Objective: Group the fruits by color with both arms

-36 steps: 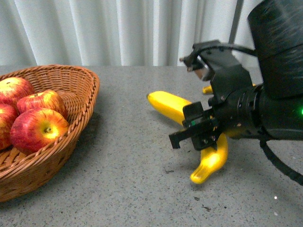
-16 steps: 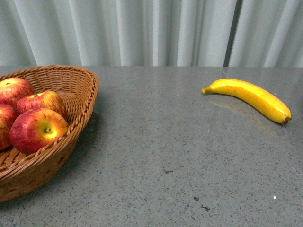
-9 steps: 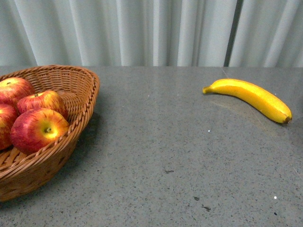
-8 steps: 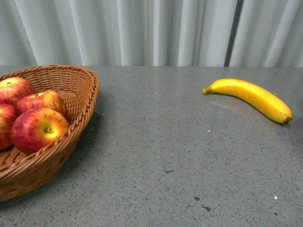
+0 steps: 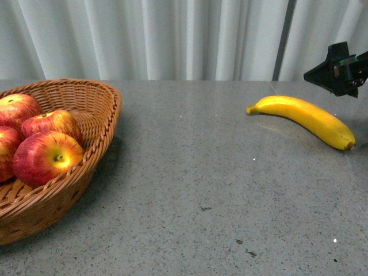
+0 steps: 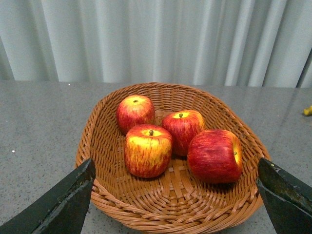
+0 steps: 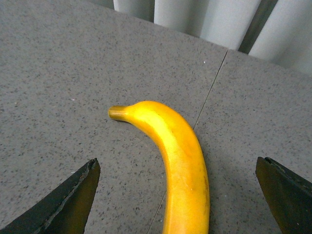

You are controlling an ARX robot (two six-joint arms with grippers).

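Note:
Several red apples with yellow streaks lie in a wicker basket at the front-view left; they also show in the left wrist view. One yellow banana lies on the grey table at the right, and in the right wrist view. My right gripper is open, above and just behind the banana; in its wrist view the banana lies between the spread fingertips. My left gripper is open, empty, before the basket.
The grey speckled table has a seam line running past the banana. A pale curtain hangs behind the table. The basket's rim lies close to the left fingertips.
The right arm, low over two bananas 2.3 s ago, left the front view; one banana then lay at the far right. Its gripper tip has now come back in at the upper right.

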